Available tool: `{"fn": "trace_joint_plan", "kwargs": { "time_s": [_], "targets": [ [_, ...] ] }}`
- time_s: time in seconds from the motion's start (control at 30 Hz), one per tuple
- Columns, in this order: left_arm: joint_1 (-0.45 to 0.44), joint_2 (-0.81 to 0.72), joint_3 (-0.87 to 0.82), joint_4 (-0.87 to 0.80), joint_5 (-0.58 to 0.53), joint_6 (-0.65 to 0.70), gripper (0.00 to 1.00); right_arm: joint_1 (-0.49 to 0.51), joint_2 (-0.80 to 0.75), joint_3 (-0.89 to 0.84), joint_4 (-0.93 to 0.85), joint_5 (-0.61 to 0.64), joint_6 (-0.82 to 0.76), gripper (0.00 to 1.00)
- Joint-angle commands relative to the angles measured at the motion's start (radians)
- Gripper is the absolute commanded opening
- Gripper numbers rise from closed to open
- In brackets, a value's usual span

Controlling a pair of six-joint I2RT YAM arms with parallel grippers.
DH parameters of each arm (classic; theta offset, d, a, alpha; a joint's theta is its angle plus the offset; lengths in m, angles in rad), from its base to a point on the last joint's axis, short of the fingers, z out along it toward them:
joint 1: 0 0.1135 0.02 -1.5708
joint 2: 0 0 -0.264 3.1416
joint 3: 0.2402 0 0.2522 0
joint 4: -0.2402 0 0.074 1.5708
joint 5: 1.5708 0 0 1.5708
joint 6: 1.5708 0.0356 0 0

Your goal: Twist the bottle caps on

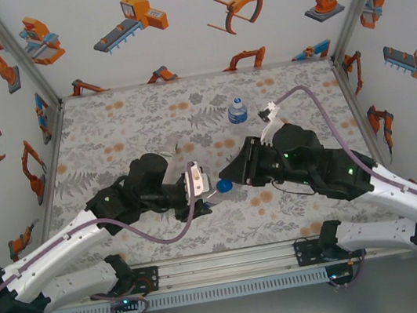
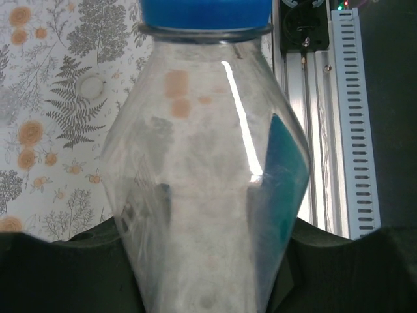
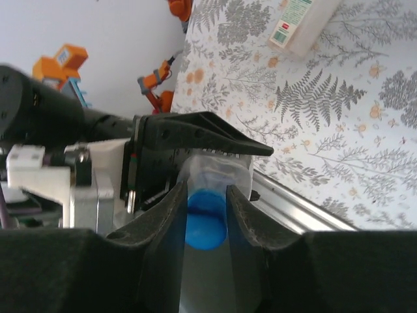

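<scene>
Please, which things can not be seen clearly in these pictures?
Right wrist view: the right gripper covers the sides of the blue cap, so how far it is screwed on cannot be told.
Left wrist view: the top edge cuts off the cap of the held bottle.
Top view: the held bottle is mostly hidden between the left gripper and right gripper.
Right wrist view: the top edge cuts off the white-and-green bottle.

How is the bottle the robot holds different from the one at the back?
The held bottle lies sideways in the left gripper; the back bottle stands upright on the table. The right gripper pinches the held bottle's cap; the back bottle has no cap on. Only the held bottle has a blue cap.
</scene>
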Motion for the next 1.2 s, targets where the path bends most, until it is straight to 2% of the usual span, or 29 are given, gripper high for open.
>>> {"fn": "trace_joint_plan", "kwargs": {
  "time_s": [0.0, 0.03, 0.1, 0.2, 0.33, 0.47, 0.6, 0.7, 0.87, 1.07, 1.17],
  "targets": [
    [-0.002, -0.018, 0.008, 0.047, 0.007, 0.016, 0.00, -0.004, 0.010, 0.052, -0.032, 0.051, 0.037, 0.00],
    [-0.002, -0.018, 0.008, 0.047, 0.008, 0.015, 0.00, -0.003, 0.007, 0.060, -0.030, 0.051, -0.018, 0.03],
    [-0.002, -0.019, 0.008, 0.045, 0.018, 0.016, 0.00, -0.003, -0.006, 0.074, -0.007, 0.037, -0.187, 0.22],
    [-0.002, -0.019, 0.009, 0.034, 0.042, 0.017, 0.00, -0.004, -0.043, 0.073, 0.036, -0.002, -0.446, 0.42],
    [-0.002, -0.013, 0.015, 0.019, 0.099, 0.016, 0.00, -0.003, -0.076, 0.077, 0.060, -0.109, -0.785, 0.50],
    [-0.002, -0.005, 0.029, -0.003, 0.159, 0.009, 0.00, -0.003, -0.069, 0.106, 0.009, -0.333, -1.107, 0.52],
    [-0.002, 0.001, 0.037, -0.018, 0.194, 0.001, 0.00, -0.004, -0.031, 0.144, -0.086, -0.529, -1.352, 0.54],
    [-0.002, 0.002, 0.039, -0.028, 0.206, -0.001, 0.00, -0.004, 0.002, 0.167, -0.130, -0.609, -1.450, 0.54],
    [-0.002, -0.004, 0.038, -0.035, 0.212, -0.001, 0.00, -0.004, 0.048, 0.178, -0.138, -0.619, -1.485, 0.54],
    [-0.002, -0.007, 0.038, -0.039, 0.210, 0.000, 0.00, -0.004, 0.066, 0.154, -0.113, -0.618, -1.483, 0.48],
    [-0.002, -0.010, 0.035, -0.040, 0.208, 0.002, 0.00, -0.003, 0.065, 0.146, -0.108, -0.607, -1.480, 0.42]
  ]
}}
